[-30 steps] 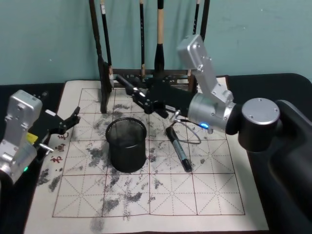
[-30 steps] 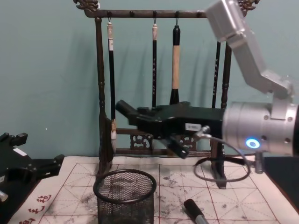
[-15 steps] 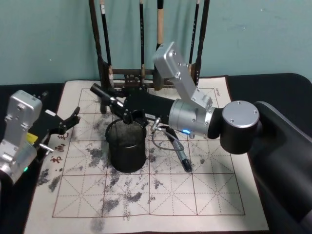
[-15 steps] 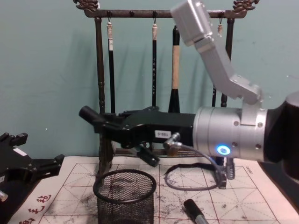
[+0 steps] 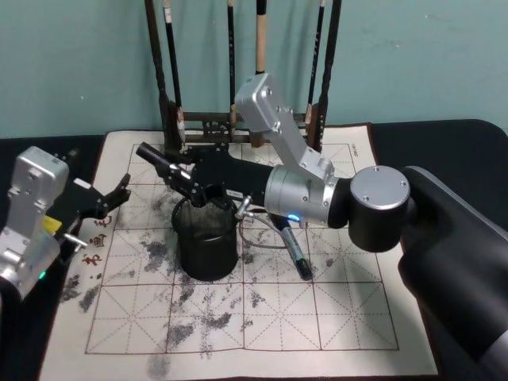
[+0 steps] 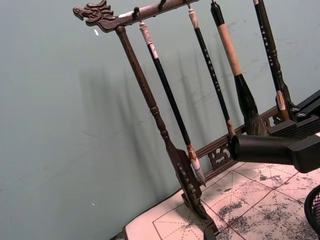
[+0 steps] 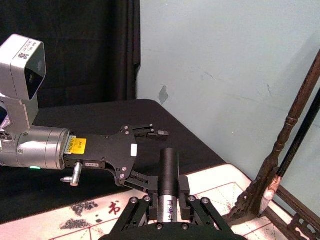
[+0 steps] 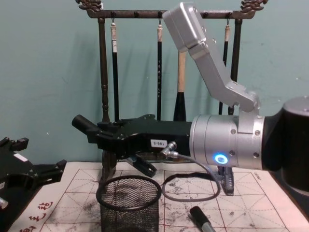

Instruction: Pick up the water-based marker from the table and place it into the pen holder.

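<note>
Over stained desk [image 5: 278, 317], clamped marker [image 5: 152, 156] tilted in right gripper [image 5: 185, 176] above mesh cup [image 5: 206, 248], with left gripper [image 7: 152, 157] wide at left edge; risked lying across it and rolling off if dropped.

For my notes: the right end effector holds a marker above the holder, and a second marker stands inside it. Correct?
No. The head view shows the second marker lying on the mat right of the holder, not inside. The right end effector does hold the first marker.

Right hand [image 5: 181, 178] over pen holder [image 5: 206, 242] mouth — brush rack [image 5: 170, 119] close behind; table [image 5: 278, 317] front open.
</note>
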